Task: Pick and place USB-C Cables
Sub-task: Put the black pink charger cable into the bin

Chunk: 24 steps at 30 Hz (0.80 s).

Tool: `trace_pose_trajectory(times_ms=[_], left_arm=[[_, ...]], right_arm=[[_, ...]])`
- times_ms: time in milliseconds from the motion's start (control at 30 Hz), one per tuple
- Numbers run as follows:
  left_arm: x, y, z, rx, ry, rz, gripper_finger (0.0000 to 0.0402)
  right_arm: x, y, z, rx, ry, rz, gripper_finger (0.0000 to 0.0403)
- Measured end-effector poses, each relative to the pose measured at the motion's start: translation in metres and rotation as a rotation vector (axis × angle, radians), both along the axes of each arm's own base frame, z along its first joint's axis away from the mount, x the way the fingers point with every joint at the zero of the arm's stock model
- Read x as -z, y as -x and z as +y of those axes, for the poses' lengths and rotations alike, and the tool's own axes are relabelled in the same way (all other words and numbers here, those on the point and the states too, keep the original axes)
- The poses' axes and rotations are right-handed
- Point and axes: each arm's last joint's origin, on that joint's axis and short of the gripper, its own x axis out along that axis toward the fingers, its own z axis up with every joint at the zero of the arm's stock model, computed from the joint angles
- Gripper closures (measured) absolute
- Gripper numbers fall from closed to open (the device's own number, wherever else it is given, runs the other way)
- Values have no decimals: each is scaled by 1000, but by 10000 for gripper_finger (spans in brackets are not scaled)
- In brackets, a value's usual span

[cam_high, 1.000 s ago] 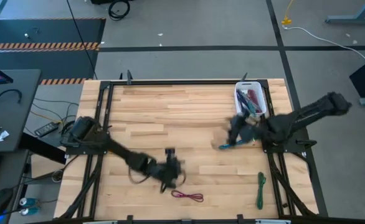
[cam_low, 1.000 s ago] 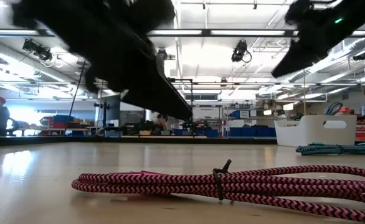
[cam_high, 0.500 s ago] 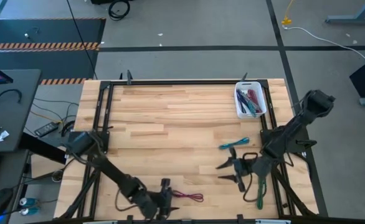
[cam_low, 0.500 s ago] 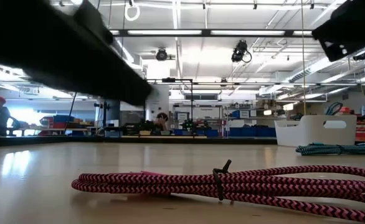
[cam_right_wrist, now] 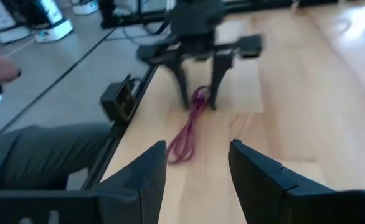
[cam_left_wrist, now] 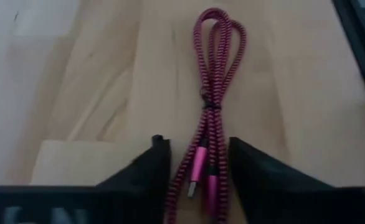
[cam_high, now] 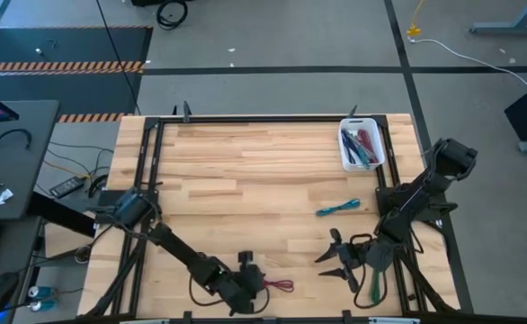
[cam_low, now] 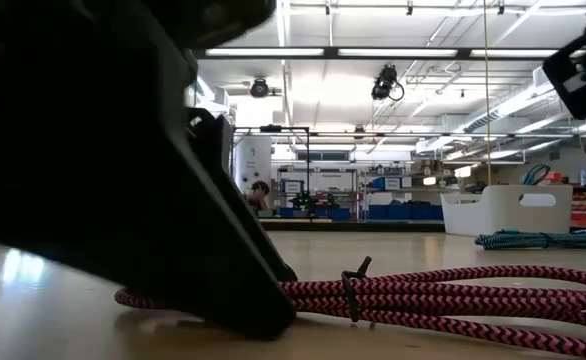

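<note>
Now left gripper (cam_left_wrist: pixel 195 165) straddles magenta cable (cam_left_wrist: pixel 213 93).

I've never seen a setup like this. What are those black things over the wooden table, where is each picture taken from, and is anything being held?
Those are two robot arms, each ending in a two-finger pincer. One picture looks straight down, one sits at table height, and one camera rides on each wrist. The left pincer is lowered with open fingers on either side of the magenta cable, not yet clamped. The right pincer is open and holds nothing, near the green cable. A teal cable lies mid-table, and the white bin at the far edge already has cables inside.
</note>
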Motion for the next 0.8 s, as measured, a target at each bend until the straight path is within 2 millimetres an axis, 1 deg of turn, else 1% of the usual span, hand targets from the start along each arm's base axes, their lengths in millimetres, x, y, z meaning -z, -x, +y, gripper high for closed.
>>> trace_pose_trajectory(times_ms=[133,167,233,367,433,500,633,800], left_arm=[[3,-4,10,-21,22,52,322],[3,-4,12,-32,9,48,346],[3,-4,13,-65,-26,15,379],[4,4,6,-152,-163,-88,383],[2,13,-1,-173,-216,-118,383],[1,21,-9,-195,-249,-162,383],[-8,31,-21,-240,-275,-256,382],[-10,34,-26,-265,-241,-289,379]], right_arm=[[11,-1,6,-51,-6,54,225],[15,-1,6,-51,-9,74,225],[24,-2,8,-62,-16,121,225],[38,-2,10,-104,12,171,224],[38,-2,10,-118,38,165,224],[34,-2,9,-105,52,138,224],[14,-5,8,-116,90,41,216],[-19,-17,9,-146,104,-79,185]])
